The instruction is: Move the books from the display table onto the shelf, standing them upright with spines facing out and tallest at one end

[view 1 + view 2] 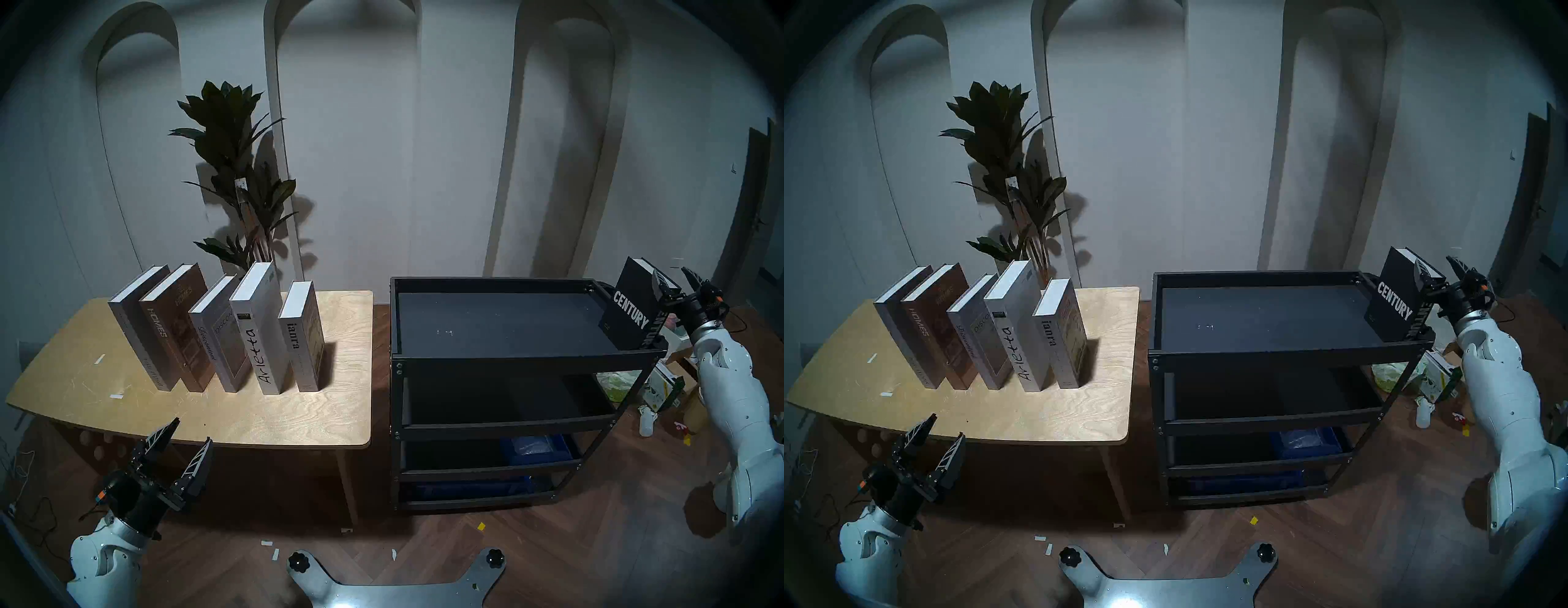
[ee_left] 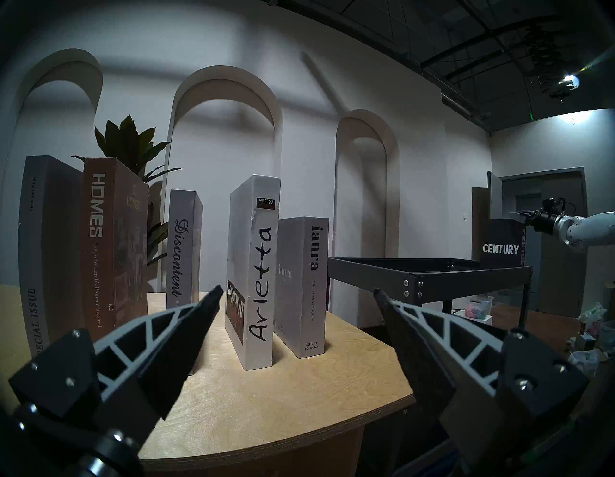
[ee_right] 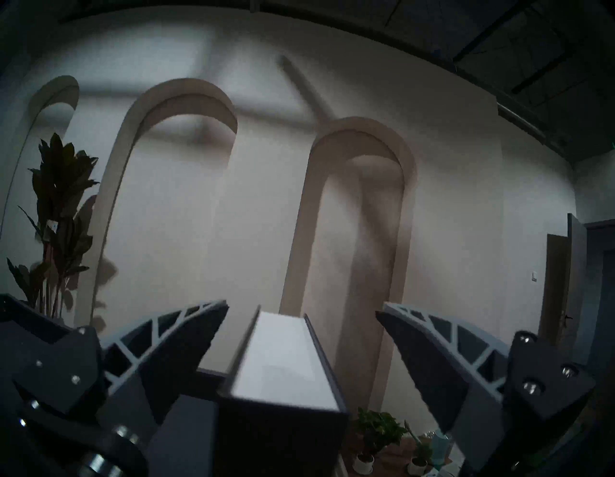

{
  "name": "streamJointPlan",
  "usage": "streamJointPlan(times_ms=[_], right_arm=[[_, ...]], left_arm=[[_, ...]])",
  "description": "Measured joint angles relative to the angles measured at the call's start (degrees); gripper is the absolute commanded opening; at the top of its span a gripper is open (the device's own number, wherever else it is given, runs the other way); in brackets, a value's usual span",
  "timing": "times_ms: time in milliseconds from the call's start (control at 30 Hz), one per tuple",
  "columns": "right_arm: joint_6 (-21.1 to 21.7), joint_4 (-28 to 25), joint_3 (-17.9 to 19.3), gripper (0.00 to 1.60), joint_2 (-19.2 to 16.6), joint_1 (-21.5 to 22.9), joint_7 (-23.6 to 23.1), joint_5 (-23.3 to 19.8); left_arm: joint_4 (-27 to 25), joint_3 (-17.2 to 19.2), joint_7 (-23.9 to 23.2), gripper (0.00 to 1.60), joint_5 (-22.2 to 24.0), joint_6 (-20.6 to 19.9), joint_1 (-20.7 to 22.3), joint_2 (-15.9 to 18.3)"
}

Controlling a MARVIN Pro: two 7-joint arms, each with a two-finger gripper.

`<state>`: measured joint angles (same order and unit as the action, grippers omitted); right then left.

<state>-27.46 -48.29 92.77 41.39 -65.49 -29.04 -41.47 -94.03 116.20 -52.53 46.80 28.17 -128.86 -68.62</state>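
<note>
century book (image 1: 631,311) upright on shelf (image 1: 500,326) top tray; right tool (image 1: 674,281) apart, straddling it; left tool (image 1: 186,441) apart

The Special Issue book (image 2: 36,253) is partly hidden by the left gripper in the left wrist view. The Discontent book's (image 2: 183,246) foot hides behind the left gripper (image 2: 298,293). Clutter (image 1: 662,390) beyond the shelf (image 1: 509,361) blurs.

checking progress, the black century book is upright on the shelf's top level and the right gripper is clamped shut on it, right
Not quite. The CENTURY book does stand upright on the shelf top level, but the right gripper is open: the right wrist view shows both fingers spread clear of the book's page edges, not clamped on it.
</note>
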Motion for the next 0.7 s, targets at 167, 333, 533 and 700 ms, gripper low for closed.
streamJointPlan(times_ms=[167,333,533,700], right_arm=[[-1.98,-3.65,1.57,1.6,0.42,-1.02,-1.32,-1.74],[-4.24,-7.08,2.87,1.6,2.16,-1.83,-1.51,-3.58],[-6.54,-12.43,1.67,1.6,6.76,-3.44,-1.46,-5.44],[-7.42,-15.7,-0.78,1.6,9.89,-4.6,-1.02,-6.27]], left_arm=[[0.02,0.0,-0.02,1.6,0.0,0.0,0.01,0.0],[0.05,-0.02,-0.02,1.6,0.01,0.0,0.02,0.01],[0.15,-0.02,-0.02,1.6,0.01,0.0,0.04,0.01],[0.2,-0.02,-0.02,1.6,0.01,0.0,0.06,0.01]])
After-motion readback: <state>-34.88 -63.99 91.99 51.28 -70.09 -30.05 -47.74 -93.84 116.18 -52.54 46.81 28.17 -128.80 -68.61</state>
